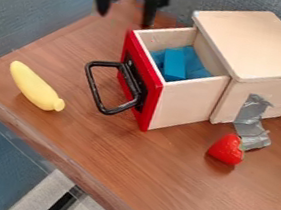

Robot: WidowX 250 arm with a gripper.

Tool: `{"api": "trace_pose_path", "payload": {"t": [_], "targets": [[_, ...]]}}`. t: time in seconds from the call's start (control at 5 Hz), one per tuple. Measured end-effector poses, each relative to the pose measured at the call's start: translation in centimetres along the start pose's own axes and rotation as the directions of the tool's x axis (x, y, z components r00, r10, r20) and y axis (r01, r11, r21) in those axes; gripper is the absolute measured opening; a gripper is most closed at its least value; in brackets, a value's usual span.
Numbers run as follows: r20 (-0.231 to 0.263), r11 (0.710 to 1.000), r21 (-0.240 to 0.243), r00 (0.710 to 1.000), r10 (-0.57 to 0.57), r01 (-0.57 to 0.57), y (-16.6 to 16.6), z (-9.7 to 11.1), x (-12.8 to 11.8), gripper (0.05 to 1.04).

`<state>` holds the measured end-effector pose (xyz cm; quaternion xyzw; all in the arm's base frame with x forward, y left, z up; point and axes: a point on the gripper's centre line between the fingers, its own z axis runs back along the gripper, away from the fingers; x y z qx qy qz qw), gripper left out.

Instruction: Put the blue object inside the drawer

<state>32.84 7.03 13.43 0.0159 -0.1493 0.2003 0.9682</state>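
Inside drawer [187, 104], blue block [175, 65] lies lower right of gripper [124, 18] in view; fingers spread, holding nothing.

A yellow banana [36, 87] lies near the left corner of the wooden surface [110, 160]. Well apart, farther right, a red strawberry [227, 149] rests just beside crumpled silver tape [251, 126], whose lower end reaches the surface.

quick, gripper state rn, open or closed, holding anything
Gripper: open, fingers apart with nothing between them; the blue block lies in the drawer.
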Motion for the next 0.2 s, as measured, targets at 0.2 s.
{"api": "trace_pose_path", "payload": {"t": [0.2], "targets": [[-0.011,0.998,0.030,0.998,-0.059,0.060,1.10,-1.13,-0.91,1.001]]}}
